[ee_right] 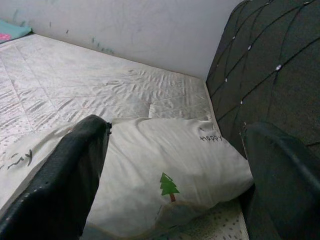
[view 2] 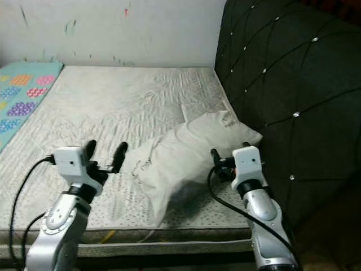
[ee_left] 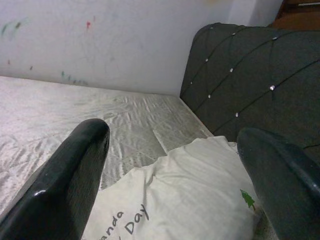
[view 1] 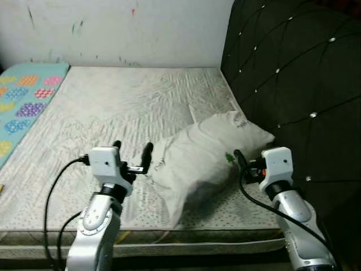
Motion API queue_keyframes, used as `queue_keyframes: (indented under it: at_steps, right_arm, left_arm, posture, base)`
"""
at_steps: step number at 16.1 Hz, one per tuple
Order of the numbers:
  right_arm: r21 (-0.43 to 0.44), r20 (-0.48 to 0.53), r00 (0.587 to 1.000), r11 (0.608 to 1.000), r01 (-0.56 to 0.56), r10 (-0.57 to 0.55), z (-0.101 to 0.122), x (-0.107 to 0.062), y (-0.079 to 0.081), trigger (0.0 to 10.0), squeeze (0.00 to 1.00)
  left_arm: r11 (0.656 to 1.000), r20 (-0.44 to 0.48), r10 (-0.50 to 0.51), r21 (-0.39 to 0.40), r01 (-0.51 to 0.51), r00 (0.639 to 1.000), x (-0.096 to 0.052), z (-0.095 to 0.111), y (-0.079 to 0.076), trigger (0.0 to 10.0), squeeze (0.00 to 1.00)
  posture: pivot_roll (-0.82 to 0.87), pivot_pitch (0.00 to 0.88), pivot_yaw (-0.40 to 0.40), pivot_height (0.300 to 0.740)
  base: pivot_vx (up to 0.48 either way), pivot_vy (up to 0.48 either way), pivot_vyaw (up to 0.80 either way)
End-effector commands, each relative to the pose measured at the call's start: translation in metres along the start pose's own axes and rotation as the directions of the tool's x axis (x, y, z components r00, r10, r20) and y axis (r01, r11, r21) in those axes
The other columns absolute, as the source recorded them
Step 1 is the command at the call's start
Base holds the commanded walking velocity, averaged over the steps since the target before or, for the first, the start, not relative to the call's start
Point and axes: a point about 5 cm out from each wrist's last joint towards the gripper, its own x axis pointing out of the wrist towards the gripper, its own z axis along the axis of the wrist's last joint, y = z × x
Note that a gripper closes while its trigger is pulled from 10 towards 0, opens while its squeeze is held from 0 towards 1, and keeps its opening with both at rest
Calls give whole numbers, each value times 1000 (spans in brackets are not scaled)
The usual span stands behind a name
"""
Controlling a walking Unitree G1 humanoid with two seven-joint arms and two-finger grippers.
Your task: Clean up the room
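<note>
A white pillow (view 1: 203,158) with a small green tree print and lettering lies crumpled on the near right part of the mattress (view 1: 113,96), close to the headboard. My left gripper (view 1: 132,148) hovers open just left of the pillow, at its near corner, with nothing between the fingers. At the pillow's right end, by the headboard, my right gripper (view 1: 247,161) is also open. In the right wrist view the pillow (ee_right: 165,170) lies right before the spread fingers (ee_right: 75,170). The left wrist view shows the pillow (ee_left: 190,195) low between the two fingers (ee_left: 70,175).
A dark tufted headboard (view 1: 293,73) with shiny studs rises along the right side. A teal cloth with coloured patches (view 1: 22,96) lies at the far left of the bed. A scribbled white wall (view 1: 124,28) stands behind. The mattress's front edge (view 1: 169,237) is just below my arms.
</note>
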Motion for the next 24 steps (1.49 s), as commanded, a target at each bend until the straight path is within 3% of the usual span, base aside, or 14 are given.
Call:
queue_keyframes:
  at_steps: [1, 13, 20, 24]
  right_arm:
    - [2, 25, 1000, 1000, 6, -6, 5, 2, -2, 10000, 0]
    - [-35, 35, 999, 999, -14, 15, 7, 2, 0, 10000, 0]
    - [-39, 26, 999, 999, -24, 25, 5, -1, 2, 10000, 0]
    - [-29, 18, 1000, 999, -18, 18, 3, -2, 1, 10000, 0]
  left_arm:
    - [1000, 3, -3, 7, 3, 1000, 0, 1, 1, 10000, 0]
    - [1000, 12, 3, 6, -3, 1000, 0, 2, 1, 10000, 0]
    - [1000, 10, -6, 5, 6, 1000, -1, 2, 0, 10000, 0]
    - [1000, 14, -17, 2, 17, 1000, -2, 3, -1, 10000, 0]
  posture:
    - [-79, 0, -23, 740]
    - [-81, 0, -25, 740]
    - [-82, 0, -24, 740]
    - [-82, 7, -24, 740]
  base:
    - [0, 0, 0]
    - [0, 0, 0]
    - [0, 0, 771]
    - [0, 0, 0]
